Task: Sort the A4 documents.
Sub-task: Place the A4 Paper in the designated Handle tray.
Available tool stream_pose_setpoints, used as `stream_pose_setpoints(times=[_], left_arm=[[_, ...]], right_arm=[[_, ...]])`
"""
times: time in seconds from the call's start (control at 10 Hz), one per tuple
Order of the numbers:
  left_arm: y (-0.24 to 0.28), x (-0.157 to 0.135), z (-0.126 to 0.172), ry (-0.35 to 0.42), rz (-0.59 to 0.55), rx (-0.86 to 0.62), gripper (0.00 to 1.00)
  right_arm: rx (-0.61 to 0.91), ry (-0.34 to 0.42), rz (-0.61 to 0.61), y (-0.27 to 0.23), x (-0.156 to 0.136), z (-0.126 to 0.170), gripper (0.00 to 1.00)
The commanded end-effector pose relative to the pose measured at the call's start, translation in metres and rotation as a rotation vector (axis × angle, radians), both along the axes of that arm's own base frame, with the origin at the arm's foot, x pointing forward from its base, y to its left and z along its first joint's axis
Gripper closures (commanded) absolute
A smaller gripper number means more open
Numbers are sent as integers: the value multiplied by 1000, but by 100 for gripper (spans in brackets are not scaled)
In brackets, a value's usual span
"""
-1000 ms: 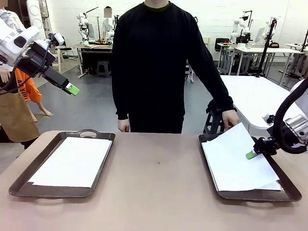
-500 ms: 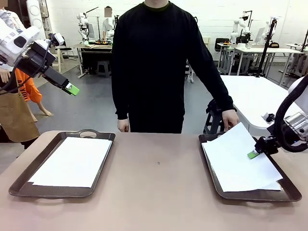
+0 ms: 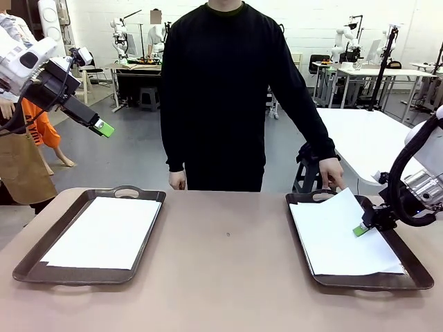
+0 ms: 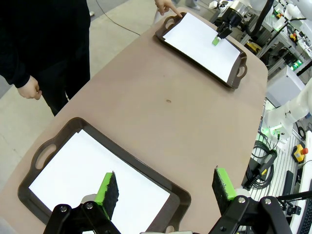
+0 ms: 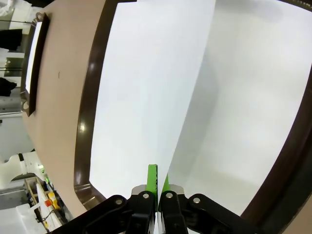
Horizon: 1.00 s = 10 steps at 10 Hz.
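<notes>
Right tool (image 3: 360, 229) pinching edge of top A4 document (image 3: 342, 235) lying in right tray (image 3: 415, 266). Person's hand (image 3: 332, 173) touching tray's far end. Left tool (image 3: 104, 128) hovering spread above left tray (image 3: 28, 266) holding second sheet (image 3: 104, 232).

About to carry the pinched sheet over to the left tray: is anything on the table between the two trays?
Nothing visible: the right gripper pinches the top sheet, and bare tabletop lies between it and the left tray.
</notes>
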<state>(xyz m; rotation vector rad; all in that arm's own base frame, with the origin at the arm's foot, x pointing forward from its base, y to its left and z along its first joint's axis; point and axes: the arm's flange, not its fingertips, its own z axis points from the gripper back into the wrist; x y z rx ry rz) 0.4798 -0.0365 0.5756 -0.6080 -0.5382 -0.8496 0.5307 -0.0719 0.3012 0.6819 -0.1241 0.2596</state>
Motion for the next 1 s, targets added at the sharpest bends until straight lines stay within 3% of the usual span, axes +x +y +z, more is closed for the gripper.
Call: stream_pose_setpoints(times=[0.0, 0.3, 0.4, 0.5, 0.6, 0.7, 0.8, 0.9], left_arm=[[0, 0, 0, 0, -1, -1, 0], [0, 0, 0, 0, -1, -1, 0], [0, 0, 0, 0, -1, -1, 0], [0, 0, 0, 0, -1, -1, 0], [0, 0, 0, 0, -1, -1, 0], [0, 0, 0, 0, -1, -1, 0], [0, 0, 0, 0, -1, -1, 0], [0, 0, 0, 0, -1, -1, 0]], right_arm=[[-39, 8, -23, 2, -1, 1, 99], [-67, 4, -39, -1, 0, 2, 96], [-76, 2, -45, -2, 0, 3, 82], [-88, -6, -56, -4, 1, 3, 79], [-92, -7, -66, -4, 1, 2, 64], [-92, -4, -67, -5, 1, 3, 61], [-91, -3, -65, -5, 1, 3, 46], [-93, 1, -55, -5, 1, 5, 42]])
